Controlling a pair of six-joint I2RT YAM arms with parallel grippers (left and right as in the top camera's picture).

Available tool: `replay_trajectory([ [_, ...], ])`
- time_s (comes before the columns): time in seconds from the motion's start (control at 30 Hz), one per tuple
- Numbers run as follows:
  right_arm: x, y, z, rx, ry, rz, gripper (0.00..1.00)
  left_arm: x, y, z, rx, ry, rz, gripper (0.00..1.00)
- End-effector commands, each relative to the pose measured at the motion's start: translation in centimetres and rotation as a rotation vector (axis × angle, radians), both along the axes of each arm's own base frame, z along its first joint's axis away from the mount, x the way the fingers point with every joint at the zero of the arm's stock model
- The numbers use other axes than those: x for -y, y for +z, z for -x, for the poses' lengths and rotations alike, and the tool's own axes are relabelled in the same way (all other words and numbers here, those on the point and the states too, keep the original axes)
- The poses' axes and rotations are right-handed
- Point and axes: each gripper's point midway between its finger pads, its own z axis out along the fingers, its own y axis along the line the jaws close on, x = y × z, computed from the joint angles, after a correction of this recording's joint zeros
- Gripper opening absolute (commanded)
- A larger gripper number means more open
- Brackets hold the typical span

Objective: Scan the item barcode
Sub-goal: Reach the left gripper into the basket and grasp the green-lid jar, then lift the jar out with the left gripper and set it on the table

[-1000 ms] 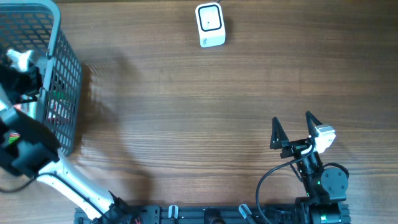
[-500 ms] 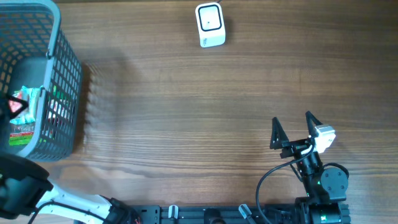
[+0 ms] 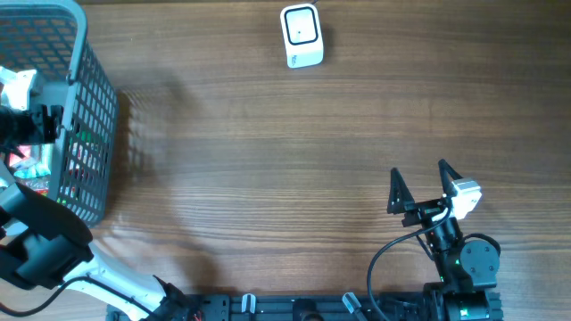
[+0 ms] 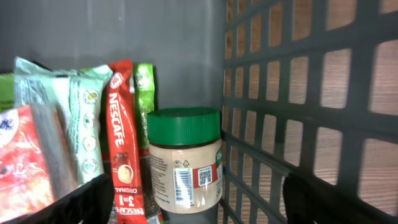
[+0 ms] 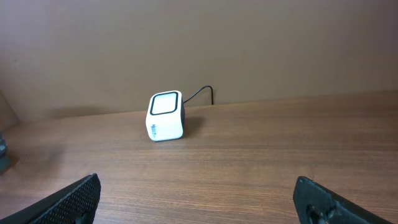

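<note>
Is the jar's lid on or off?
On: the green lid sits closed on the jar inside the basket.

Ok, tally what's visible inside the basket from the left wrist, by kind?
Jars: 1 (green-lidded jar)
Packets: 4 (red Nescafe pack, pale green pouch, bright green packet, red-pink packet)
Total: 5 visible; more may be hidden behind these.

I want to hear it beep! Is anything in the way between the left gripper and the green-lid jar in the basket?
Nothing visible is. The jar stands straight ahead of the open left gripper. A red packet stands at one side of it and the basket wall at the other, neither in front.
</note>
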Motion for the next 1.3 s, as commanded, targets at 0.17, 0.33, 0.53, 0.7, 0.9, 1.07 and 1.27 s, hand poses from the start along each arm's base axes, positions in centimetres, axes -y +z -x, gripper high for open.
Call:
replay_trajectory([
  [0.17,0.1,0.1,0.0,0.006,-0.001,-0.007,1.0,1.0,-7.6,1.6,-0.104,0.032,0.017,0.77],
  [0.33,0.1,0.2,0.0,0.006,-0.001,-0.008,1.0,1.2,-9.4,1.5,-0.128,0.057,-0.015,0.73],
  [0.53,0.1,0.1,0.0,0.006,-0.001,-0.008,1.0,0.3,-9.8,1.2,-0.124,0.14,-0.039,0.67],
  [0.7,0.1,0.1,0.0,0.006,-0.001,-0.007,1.0,0.6,-11.3,1.6,-0.126,0.14,-0.038,0.67],
  [0.9,0.1,0.2,0.0,0.006,-0.001,-0.007,1.0,0.7,-11.8,1.8,-0.13,0.14,-0.035,0.61],
  [1.07,0.1,0.2,0.0,0.006,-0.001,-0.007,1.0,-1.1,-8.4,0.6,-0.066,0.161,-0.127,0.53],
  [1.27,0.1,0.2,0.0,0.006,-0.001,-0.007,1.0,-3.0,1.7,-0.8,0.142,0.193,-0.3,0.55],
])
